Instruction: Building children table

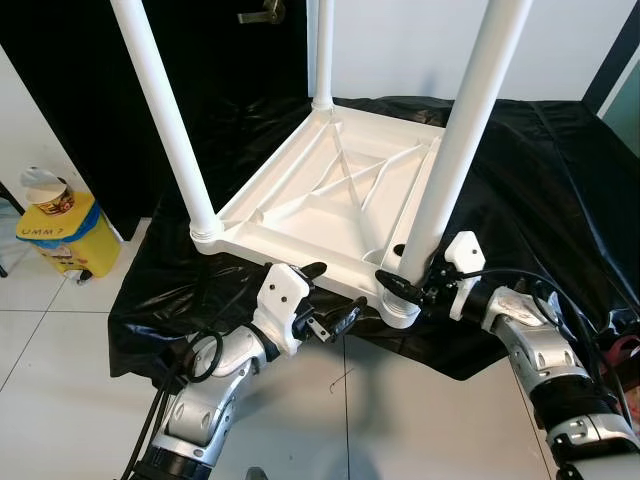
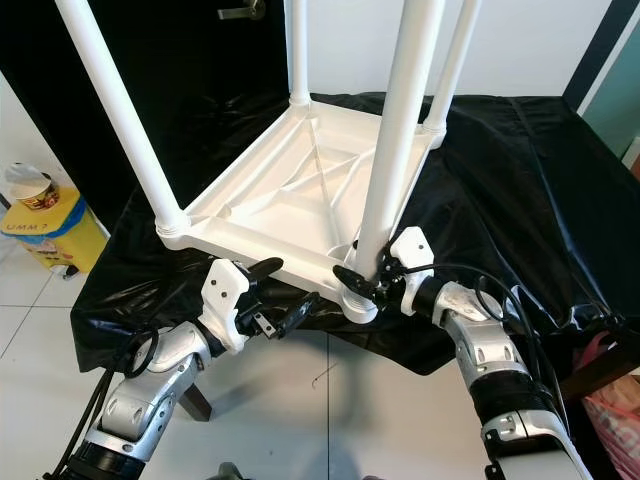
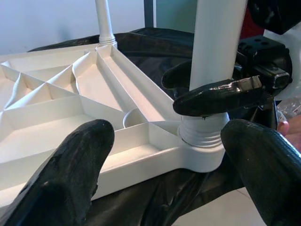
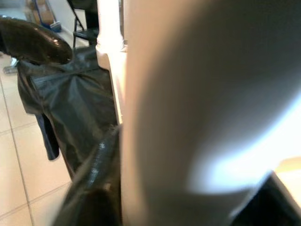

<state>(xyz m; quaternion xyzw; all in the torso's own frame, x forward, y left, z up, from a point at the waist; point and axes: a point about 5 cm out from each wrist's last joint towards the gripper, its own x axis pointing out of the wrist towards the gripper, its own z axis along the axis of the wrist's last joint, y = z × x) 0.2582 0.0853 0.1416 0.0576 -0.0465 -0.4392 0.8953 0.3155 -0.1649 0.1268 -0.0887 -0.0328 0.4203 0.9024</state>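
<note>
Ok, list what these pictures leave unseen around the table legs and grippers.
- Leg tops: the near leg and the others run off the head views' upper edge.
- Right wrist view: a blurred close white leg blocks the socket.
- Right gripper wraps the leg base; any thread inside the socket is hidden.
- Left gripper: open, holds nothing.

The upturned table top point(image 1: 340, 195) is showing smooth white plastic with a soft sheen, ribbed underneath, and its legs point(image 1: 160, 110) are looking like the same glossy white plastic. Under the table top, a black sheet point(image 1: 540, 180) is lying crinkled and shiny, like thin plastic film. Beside the sheet, pale floor tiles point(image 1: 60, 350) are gleaming, smooth and glazed.
</note>
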